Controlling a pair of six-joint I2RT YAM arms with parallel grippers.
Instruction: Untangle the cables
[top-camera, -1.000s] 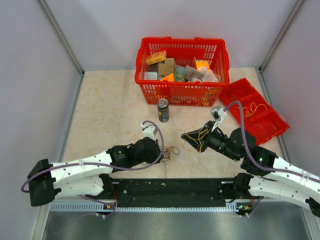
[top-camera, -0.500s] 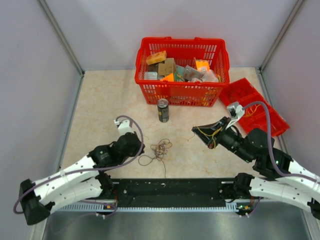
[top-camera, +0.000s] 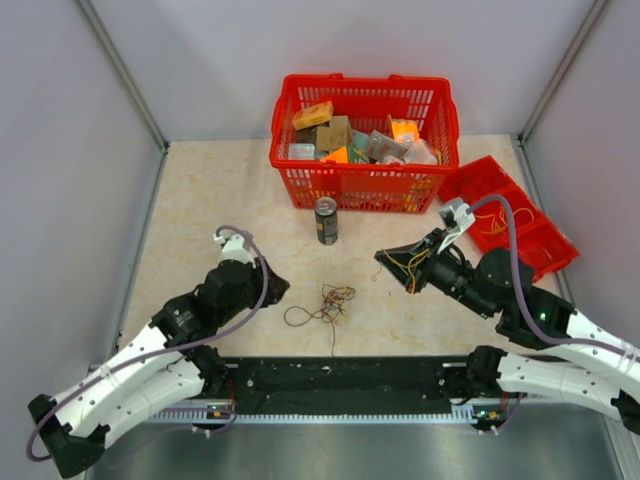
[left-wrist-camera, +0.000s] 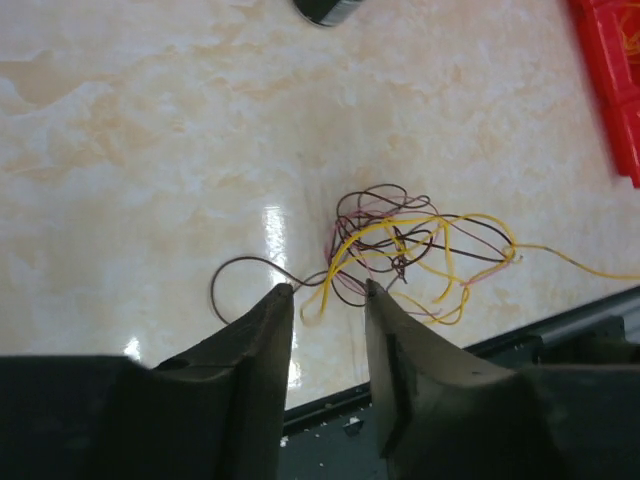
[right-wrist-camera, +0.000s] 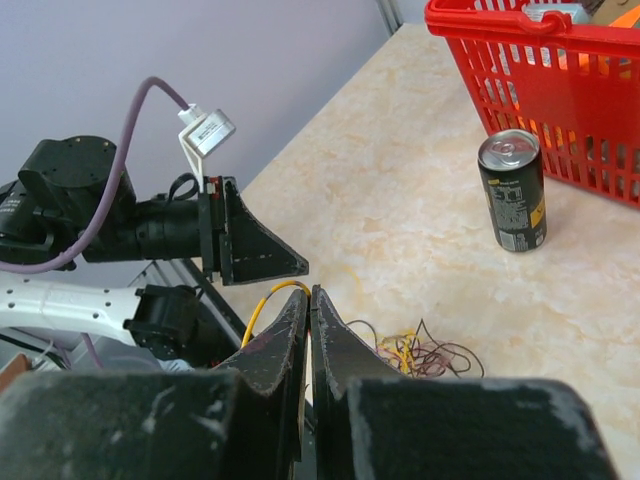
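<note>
The right arm (top-camera: 520, 310) hides the near corner of the red tray (top-camera: 545, 245) at the table's (top-camera: 200, 200) 3 o'clock edge. The red basket (top-camera: 362, 185) at 12 o'clock holds a jumble of small boxes and packets too small to read. In the left wrist view the drink can (left-wrist-camera: 325, 8) is cut off by the top edge. The cables (top-camera: 330, 303) lie in a loose knot of dark and yellow strands on the table in front of the arms' bases, and how many there are cannot be counted. The right jaws are pressed together on a yellow cable (right-wrist-camera: 272, 292), but whether it runs down to the knot cannot be made out. A second ago the left arm (top-camera: 150, 350) reached right onto the knot. It has since swung back, and its jaws now sit on the knot's 9 o'clock side, clear of it, parted a little with nothing between them. The right arm has lifted slightly towards 1 o'clock, its jaws at about 2 o'clock from the knot. A dark loop now trails from the knot towards 8 o'clock. The can stands upright at 12 o'clock from the knot, just in front of the basket, and a few yellow strands lie in the tray.
</note>
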